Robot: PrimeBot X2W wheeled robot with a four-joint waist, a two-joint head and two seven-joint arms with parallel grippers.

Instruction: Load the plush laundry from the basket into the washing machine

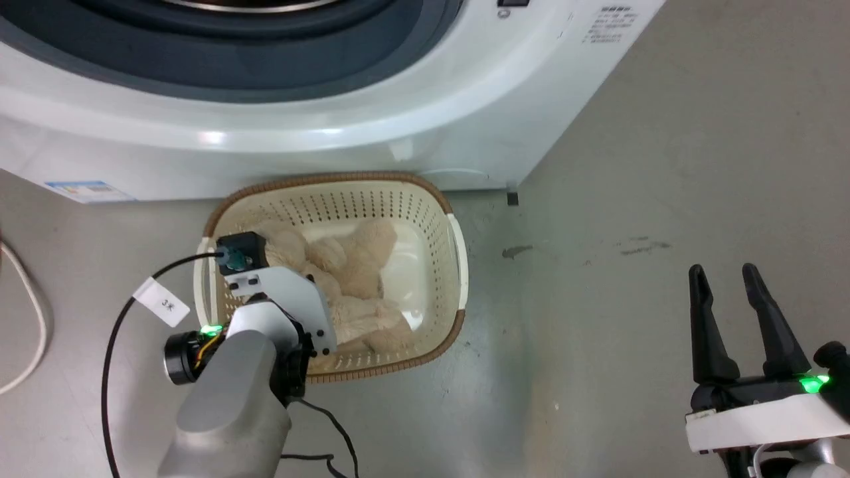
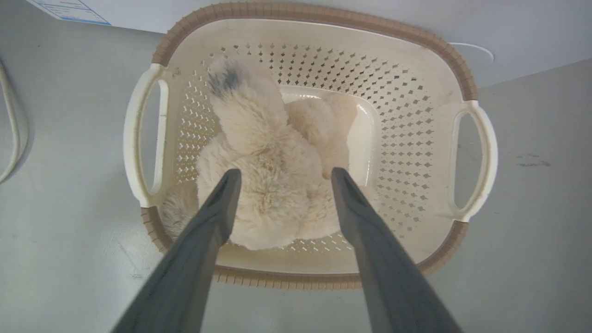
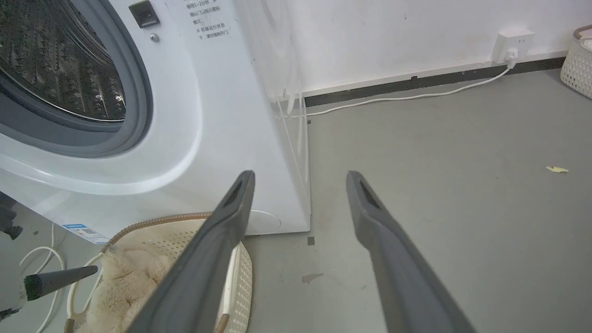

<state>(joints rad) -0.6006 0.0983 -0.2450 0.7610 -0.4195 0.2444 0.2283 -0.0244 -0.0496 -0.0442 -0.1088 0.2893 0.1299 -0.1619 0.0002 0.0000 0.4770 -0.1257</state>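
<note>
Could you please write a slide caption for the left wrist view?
Open left end effector poised over the beige plush toy lying in the cream perforated basket.

The right gripper (image 3: 300,175) is holding its two dark fingers wide apart over the grey floor (image 3: 439,162). The washing machine (image 3: 217,115) is standing on the left, its round hole showing. Below it, the plush laundry (image 3: 125,282) is lying in the basket (image 3: 152,224).

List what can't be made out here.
- Left gripper fingertips: head view, hidden behind its own wrist.
- Washer port: head view, cut by top edge.
- Washer label: head view, print too small.
- Basket floor: left wrist view, mostly covered by the plush toy.
</note>
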